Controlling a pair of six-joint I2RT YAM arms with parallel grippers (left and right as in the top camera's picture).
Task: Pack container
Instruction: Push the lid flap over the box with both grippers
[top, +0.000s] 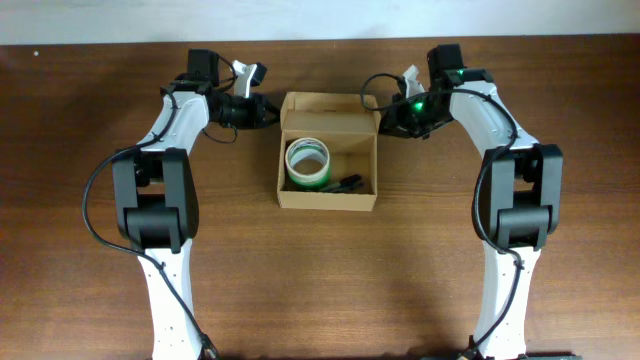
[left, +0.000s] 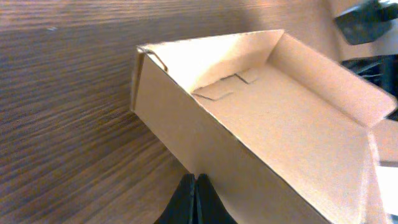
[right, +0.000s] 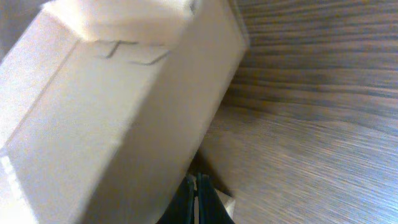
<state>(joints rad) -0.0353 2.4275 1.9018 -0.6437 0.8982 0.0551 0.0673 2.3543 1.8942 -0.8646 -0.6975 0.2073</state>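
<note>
Item one: box (top: 330, 198), tan cardboard, plain. It sits at the middle of the table (top: 580, 100), between my two arms. Its long axis runs left to right and its open top faces upward. The lid (top: 328, 112) is hinged along the far long edge and stands open, leaning toward the far side.

Contents: a roll of tape (top: 293, 163), white with a green edge, lies flat in the left half. A small dark object (top: 345, 183) lies against the near wall, right of the roll; I cannot tell what it is.

Item two: left claw (top: 268, 112). It is at the far left corner of the box, beside the lid's left end, pointing right. My left arm (top: 150, 190) rises from the near edge of the table, bends at the elbow and reaches inward. In the left wrist view the two fingertips (left: 186, 198) are pressed together, with nothing visible between them. They sit right at the outer left wall, and I cannot tell whether they touch it.

Item three: right claw (top: 385, 122). It is at the far right corner of the box, pointing left. My right arm (top: 515, 200) mirrors the left one. In the right wrist view the fingertips (right: 204, 198) are likewise pressed together, low against the blurred side of the box, and I cannot tell whether they touch it.
</note>
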